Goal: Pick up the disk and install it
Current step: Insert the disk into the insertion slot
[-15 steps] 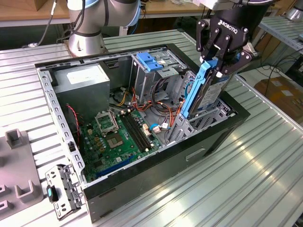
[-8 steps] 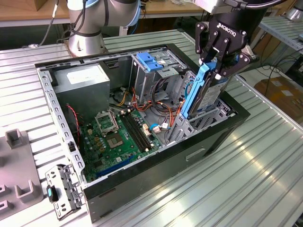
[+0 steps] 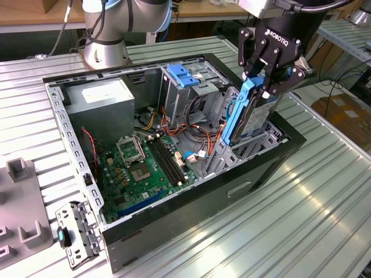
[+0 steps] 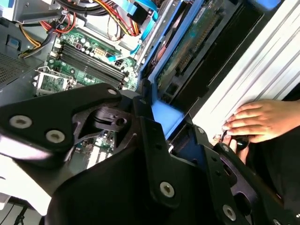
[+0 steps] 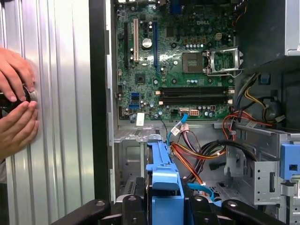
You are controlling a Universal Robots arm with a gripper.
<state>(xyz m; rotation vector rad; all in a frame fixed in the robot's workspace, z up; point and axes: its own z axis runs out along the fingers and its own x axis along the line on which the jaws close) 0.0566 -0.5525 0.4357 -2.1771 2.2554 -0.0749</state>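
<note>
Installation under way: my arm's fingers (image 3: 288,77) are clamped on the upper end of the disk (image 3: 246,116). It is held nearly upright, its lower end in the mouth of the drive bay (image 3: 258,147) at the corner of the open computer case (image 3: 174,200) toward the exterior view's right. Seating it, I judge, calls for a straight push along the bay's rails. Room is tight: cables (image 3: 203,130) crowd one side, the case wall the other, and a person's hands (image 5: 16,101) rest on the bench (image 3: 313,214) just beside it.
</note>
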